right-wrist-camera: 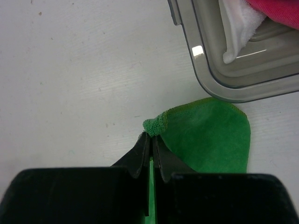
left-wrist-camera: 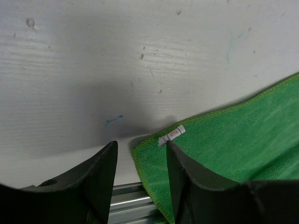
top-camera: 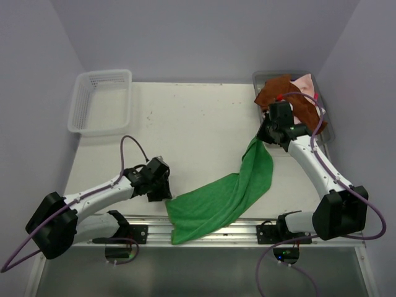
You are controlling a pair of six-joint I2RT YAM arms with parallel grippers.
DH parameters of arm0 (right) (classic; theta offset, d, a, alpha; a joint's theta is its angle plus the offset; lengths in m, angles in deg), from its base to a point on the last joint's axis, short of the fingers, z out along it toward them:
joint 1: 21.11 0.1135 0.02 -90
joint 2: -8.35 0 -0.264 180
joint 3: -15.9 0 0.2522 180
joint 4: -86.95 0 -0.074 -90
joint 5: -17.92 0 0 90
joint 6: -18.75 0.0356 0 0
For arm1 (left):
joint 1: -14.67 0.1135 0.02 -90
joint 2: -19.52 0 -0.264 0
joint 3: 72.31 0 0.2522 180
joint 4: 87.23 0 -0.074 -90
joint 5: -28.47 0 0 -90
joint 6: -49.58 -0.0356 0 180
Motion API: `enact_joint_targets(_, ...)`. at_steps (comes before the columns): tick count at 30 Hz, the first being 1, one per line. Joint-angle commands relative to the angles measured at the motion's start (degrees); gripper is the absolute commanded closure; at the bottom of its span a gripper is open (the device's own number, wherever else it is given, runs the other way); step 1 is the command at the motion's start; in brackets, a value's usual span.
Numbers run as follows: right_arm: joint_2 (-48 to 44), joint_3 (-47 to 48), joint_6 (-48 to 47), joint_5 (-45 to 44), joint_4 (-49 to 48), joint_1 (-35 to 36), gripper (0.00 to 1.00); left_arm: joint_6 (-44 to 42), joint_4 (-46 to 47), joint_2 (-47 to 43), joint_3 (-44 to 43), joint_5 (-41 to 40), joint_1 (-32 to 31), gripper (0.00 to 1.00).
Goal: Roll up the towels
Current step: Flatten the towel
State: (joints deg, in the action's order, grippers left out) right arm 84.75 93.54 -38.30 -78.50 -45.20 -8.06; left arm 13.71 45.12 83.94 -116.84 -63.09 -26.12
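Note:
A bright green towel lies stretched on the white table from the upper right down to the front edge, its near end hanging over the rail. My right gripper is shut on the towel's far corner, seen in the top view just left of the tray at the right gripper. My left gripper is open at the towel's near left corner; the corner with its white label lies between and under the fingers, ungripped. A rust brown towel and a pale pink towel sit in the tray.
The clear grey tray stands at the back right; its corner is close ahead of my right gripper, with a white towel and a magenta towel inside. A white mesh basket stands at the back left. An aluminium rail runs along the front edge.

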Motion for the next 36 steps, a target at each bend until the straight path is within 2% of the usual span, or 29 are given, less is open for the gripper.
enact_joint_targets(1,-2.0,-0.5,-0.3,-0.3,-1.1,0.0,1.0,2.6,1.8,2.4,0.1,-0.7,-2.3,0.53)
enact_joint_targets(6,-1.9,-0.8,-0.2,-0.4,-1.2,0.0,1.0,4.3,2.9,4.9,-0.1,-2.1,-5.1,0.58)
enact_joint_targets(9,-2.0,-0.5,-0.3,-0.5,-1.0,0.1,1.0,4.9,3.0,6.2,-0.2,-3.1,-5.2,0.72)
enact_joint_targets(10,-2.0,-0.5,-0.3,-1.0,-1.0,0.0,1.0,5.1,2.7,6.2,-0.3,-3.4,-5.2,0.88)
enact_joint_targets(11,-2.2,-0.4,-0.6,-1.2,-0.9,0.0,1.0,5.3,2.3,6.1,-0.9,-4.3,-5.1,0.97)
enact_joint_targets(12,-2.3,-0.4,-0.5,-1.3,-0.8,0.0,1.0,5.5,0.8,5.5,-1.4,-5.1,-5.2,1.0)
enact_joint_targets(19,-3.6,-0.6,-1.4,-2.3,0.8,-0.1,1.0,3.7,-10.6,-0.6,-10.7,-17.1,-3.4,1.0)
enact_joint_targets(24,-5.5,-1.2,-1.8,-2.8,1.7,-0.1,1.0,-4.4,-8.6,-2.8,-15.6,-17.5,5.2,1.0)
enact_joint_targets(28,-6.7,0.3,-2.1,-3.3,2.8,0.0,1.0,-8.6,-9.0,-1.7,-22.7,-21.5,8.4,1.0)
enact_joint_targets(36,-11.1,11.1,-3.9,-7.6,8.4,-0.1,1.0,-17.9,-6.7,-2.9,-38.2,-24.8,14.2,1.0)
